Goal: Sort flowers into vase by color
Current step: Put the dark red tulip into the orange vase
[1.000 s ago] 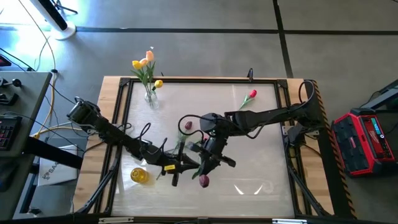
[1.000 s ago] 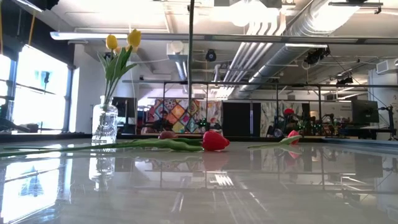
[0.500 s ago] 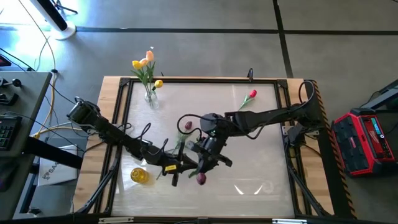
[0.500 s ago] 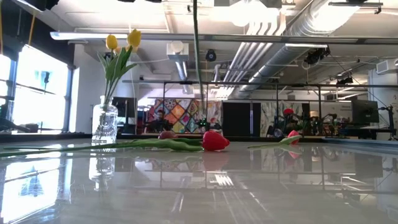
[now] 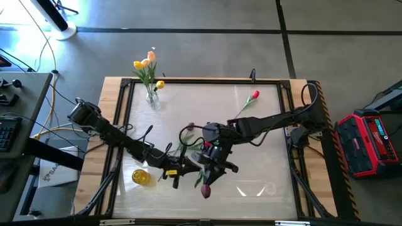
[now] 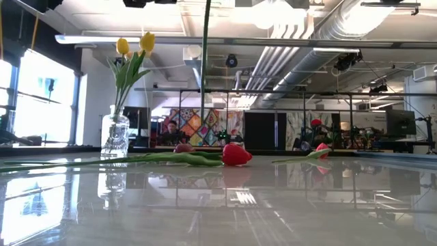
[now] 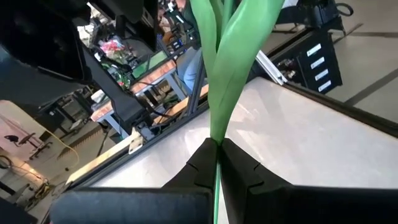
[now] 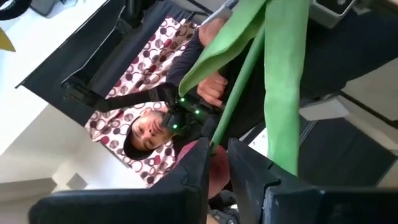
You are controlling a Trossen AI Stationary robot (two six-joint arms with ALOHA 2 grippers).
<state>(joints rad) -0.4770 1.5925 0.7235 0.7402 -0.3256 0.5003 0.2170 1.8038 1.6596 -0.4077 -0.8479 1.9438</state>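
Note:
A dark maroon tulip (image 5: pixel 205 191) with a long green stem is held off the table by my left gripper, near the table's near edge. My left gripper (image 5: pixel 179 172) is shut on its stem (image 7: pixel 216 149), with the leaves (image 7: pixel 233 68) fanning out past the fingers. My right gripper (image 5: pixel 211 171) is slightly open around the stem (image 8: pixel 231 112). In the low view the stem (image 6: pixel 205 41) hangs down from above. A glass vase (image 5: pixel 151 99) holding yellow and peach tulips (image 5: pixel 144 63) stands at the far left corner. My left gripper pinches the thin stem (image 7: pixel 216 163) between its two fingertips, fingers across it, just below where the leaves branch off. The tulip is lifted clear of the table. My right gripper has the stem (image 8: pixel 216 144) between its two parted fingers close to the maroon head (image 8: pixel 216 171), which shows behind the fingers. The stem and a leaf (image 8: pixel 283 81) run on past the fingertips.
A red tulip (image 5: pixel 251 97) lies near the far right corner. A maroon tulip (image 5: pixel 190 127) lies mid-table, and a yellow object (image 5: pixel 141 177) sits near the left edge. In the low view, red tulips (image 6: pixel 235 154) lie flat on the glossy top. A person (image 8: pixel 155 130) is beyond the table.
My right gripper has moved a little toward the near edge, carrying the maroon head with it. In the low view the hanging stem has swung slightly sideways and back. The left gripper has stayed nearly in place, shut on the stem.

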